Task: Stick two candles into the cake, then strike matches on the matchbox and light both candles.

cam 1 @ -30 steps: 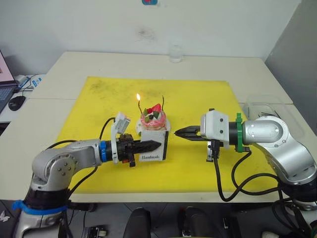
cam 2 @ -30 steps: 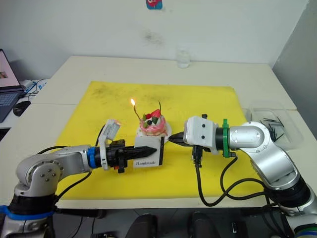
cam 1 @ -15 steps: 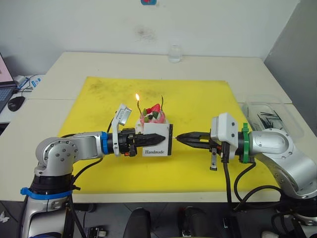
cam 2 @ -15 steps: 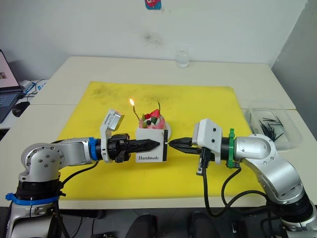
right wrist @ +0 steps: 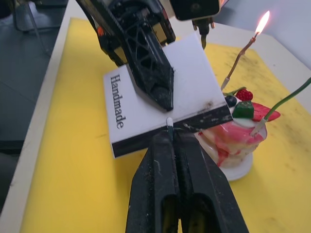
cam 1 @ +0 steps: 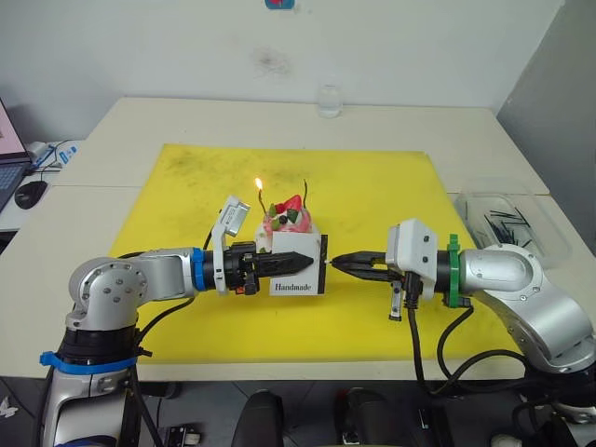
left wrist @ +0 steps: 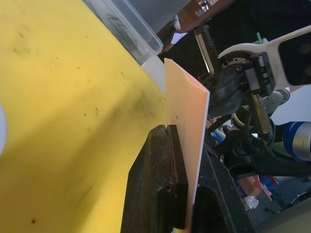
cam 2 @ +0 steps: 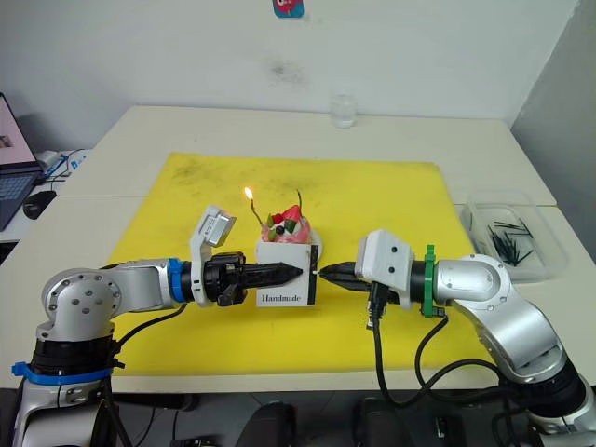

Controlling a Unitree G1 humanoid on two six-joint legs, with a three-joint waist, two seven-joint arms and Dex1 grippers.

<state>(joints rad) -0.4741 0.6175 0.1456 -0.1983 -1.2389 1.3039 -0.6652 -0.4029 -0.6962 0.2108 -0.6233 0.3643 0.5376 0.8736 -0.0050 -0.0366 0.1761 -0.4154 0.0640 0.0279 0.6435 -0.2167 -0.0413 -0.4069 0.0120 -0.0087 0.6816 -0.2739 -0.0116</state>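
- Matchbox is clamped between the closed fingers of the left gripper, standing on edge above the yellow mat, its broad white face toward the camera and its long axis running up and down.
- Its black strip runs down the side that faces the right gripper; the word "Handmade" sits low on the white face.
- The right gripper's fingers are pinched shut on a match, whose pale head touches the black strip.
- The match lies level, in line with the right gripper and pointing toward the robot's left.
- The cake stands just behind the matchbox on its white plate.
- The pinkish candle burns with a small flame; the greenish candle is unlit.
- A clear tray of dark sticks rests on the table beyond the mat's right edge, well apart from both grippers.
- Open mat lies in front of the matchbox and to both sides.
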